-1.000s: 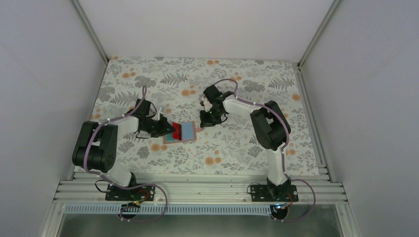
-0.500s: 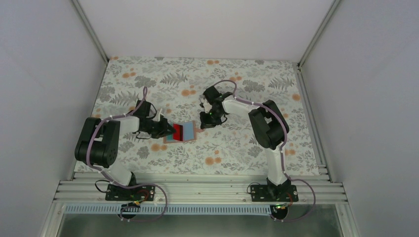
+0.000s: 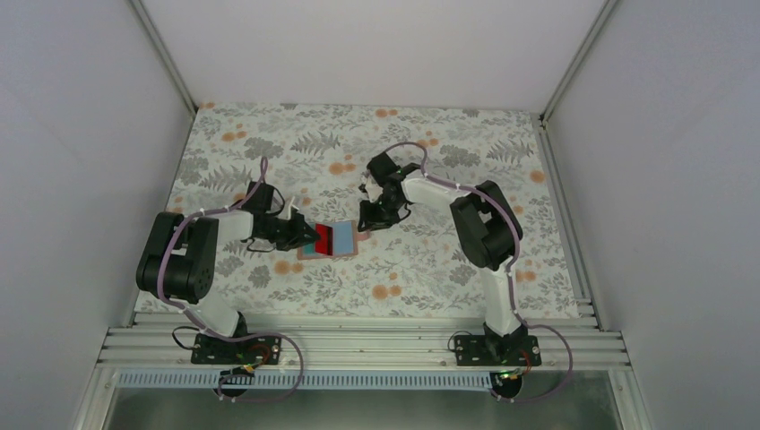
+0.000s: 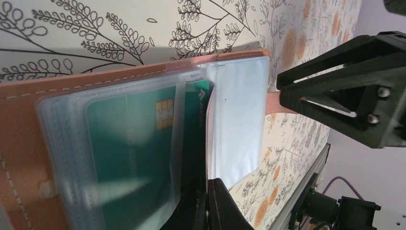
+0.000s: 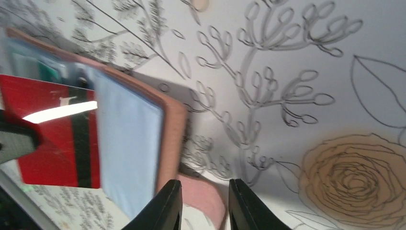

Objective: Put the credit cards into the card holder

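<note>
Clamping red card (image 5: 52, 143) in my left gripper (image 4: 203, 189) over open card holder (image 4: 19, 143), centre of table (image 3: 466, 143); teal card (image 4: 129, 143) sits in a clear sleeve (image 4: 72, 158). My right gripper (image 5: 205, 184) stands slightly parted at its tab (image 4: 274, 103).

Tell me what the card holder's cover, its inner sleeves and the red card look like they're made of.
Card holder cover: tan leather or imitation leather, matte, with a pale stitched seam along its edge.
Inner sleeves: thin clear plastic, glossy, the green card showing through.
Red card: stiff plastic, it seems, shiny, catching a bright glare streak.
</note>
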Action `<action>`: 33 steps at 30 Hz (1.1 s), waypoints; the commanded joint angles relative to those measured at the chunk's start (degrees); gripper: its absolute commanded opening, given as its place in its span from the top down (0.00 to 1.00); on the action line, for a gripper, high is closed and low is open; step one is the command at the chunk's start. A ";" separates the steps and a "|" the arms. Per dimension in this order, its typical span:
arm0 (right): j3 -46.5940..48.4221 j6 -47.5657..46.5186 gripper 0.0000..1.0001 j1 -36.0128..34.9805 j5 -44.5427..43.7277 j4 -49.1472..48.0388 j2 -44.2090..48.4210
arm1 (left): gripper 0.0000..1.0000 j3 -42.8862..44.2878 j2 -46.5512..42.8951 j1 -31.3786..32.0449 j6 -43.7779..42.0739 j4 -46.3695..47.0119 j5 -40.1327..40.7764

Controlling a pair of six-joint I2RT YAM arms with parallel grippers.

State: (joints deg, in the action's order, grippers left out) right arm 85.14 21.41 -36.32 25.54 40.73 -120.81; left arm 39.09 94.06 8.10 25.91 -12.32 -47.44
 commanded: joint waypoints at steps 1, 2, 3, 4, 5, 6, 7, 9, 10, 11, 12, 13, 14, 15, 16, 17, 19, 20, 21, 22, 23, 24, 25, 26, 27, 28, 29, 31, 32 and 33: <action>3.55 -1.46 0.71 0.14 3.99 0.52 0.74 | 0.98 0.63 -0.45 -0.01 -1.55 0.03 -0.13; 4.29 -1.64 0.70 0.19 5.20 0.49 0.72 | 0.98 0.57 -0.44 0.02 -1.57 0.10 -0.10; 4.85 -1.83 0.69 0.19 6.41 0.49 0.44 | 0.98 0.65 -0.42 -0.01 -1.57 0.08 -0.15; 5.17 -2.00 0.68 0.13 7.46 0.56 0.06 | 0.98 0.60 -0.38 -0.01 -1.64 0.01 -0.11; 5.36 -2.17 0.67 0.11 8.40 0.58 -0.46 | 0.98 0.71 -0.37 -0.01 -1.66 -0.04 -0.12; 5.38 -2.25 0.67 0.03 8.81 0.62 -0.93 | 0.98 0.77 -0.39 -0.01 -1.65 -0.06 -0.11; 5.32 -2.25 0.67 0.02 8.90 0.63 -1.55 | 0.98 0.82 -0.33 -0.01 -1.68 -0.18 -0.10; 5.26 -2.48 0.68 -0.02 8.87 0.90 -2.59 | 0.98 1.02 -0.38 -0.01 -1.81 -0.48 -0.01; 5.34 -2.57 0.69 0.01 8.62 1.11 -3.11 | 0.98 1.12 -0.37 -0.01 -1.83 -0.57 -0.02; 5.42 -2.54 0.71 -0.06 8.22 1.37 -3.53 | 0.98 1.16 -0.37 -0.01 -1.91 -0.71 0.00; 5.54 -2.67 0.72 -0.17 7.63 1.59 -4.01 | 0.98 1.31 -0.29 -0.01 -2.06 -0.88 -0.01; 5.57 -2.73 0.74 -0.30 7.19 1.72 -4.30 | 0.98 1.27 -0.22 -0.01 -2.21 -0.95 -0.01; 5.56 -2.84 0.76 -0.33 6.90 1.79 -4.58 | 0.98 1.27 -0.15 -0.01 -2.32 -1.03 -0.02; 5.56 -2.91 0.77 -0.46 6.62 1.87 -4.79 | 0.98 1.30 -0.05 -0.01 -2.40 -1.08 -0.02; 5.56 -2.99 0.79 -0.56 6.47 1.97 -5.17 | 0.98 1.31 0.10 -0.01 -2.47 -1.05 -0.06; 5.56 -3.09 0.81 -0.66 6.35 2.10 -5.55 | 0.98 1.34 0.11 0.01 -2.45 -1.04 -0.10; 5.37 -3.17 0.86 -0.88 5.71 2.41 -6.19 | 0.98 1.34 0.31 -0.01 -2.48 -0.99 -0.11; 5.12 -3.14 0.87 -0.86 5.29 2.47 -6.39 | 0.98 1.43 0.45 -0.01 -2.45 -1.03 -0.11; 4.74 -3.10 0.89 -0.94 4.85 2.42 -6.50 | 0.98 1.50 0.58 -0.01 -2.45 -0.94 -0.19; 4.38 -3.12 0.90 -0.97 4.56 2.47 -6.65 | 0.98 1.59 0.72 -0.01 -2.33 -0.81 -0.22; 4.03 -3.13 0.91 -0.96 4.16 2.51 -6.69 | 0.98 1.68 0.80 0.00 -2.22 -0.60 -0.35; 3.69 -3.07 0.92 -0.95 3.97 2.45 -6.67 | 0.98 1.75 0.93 -0.01 -2.11 -0.40 -0.42; 3.41 -3.12 0.93 -0.95 3.81 2.47 -6.70 | 0.98 1.85 1.10 -0.01 -2.05 -0.23 -0.60; 3.10 -3.13 0.94 -0.96 3.63 2.43 -6.63 | 0.98 1.93 1.27 -0.06 -1.94 0.00 -0.77; 2.91 -3.08 0.94 -0.96 3.43 2.48 -6.58 | 0.98 1.95 1.37 -0.02 -1.85 0.26 -1.07; 2.78 -3.12 0.95 -0.95 3.40 2.43 -6.61 | 0.97 2.00 1.48 -0.01 -1.78 0.61 -1.46; 2.73 -3.20 0.95 -0.99 3.42 2.42 -6.53 | 0.98 1.96 1.62 -0.01 -1.46 1.18 -1.88; 2.74 -3.29 0.96 -0.98 3.38 2.42 -6.70 | 0.98 1.96 1.80 0.01 -1.17 1.96 -2.48; 2.75 -3.35 0.96 -1.03 3.43 2.50 -6.76 | 0.98 1.95 1.93 -0.01 -1.03 2.41 -2.78; 2.75 -3.34 0.96 -1.06 3.45 2.55 -6.80 | 0.98 2.03 2.15 -0.01 -0.91 2.73 -3.02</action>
State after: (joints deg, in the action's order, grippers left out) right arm 89.32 18.83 -36.47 31.55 42.02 -125.51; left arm 40.01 95.11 8.10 24.91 -12.05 -48.58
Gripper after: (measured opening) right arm 0.046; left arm 0.028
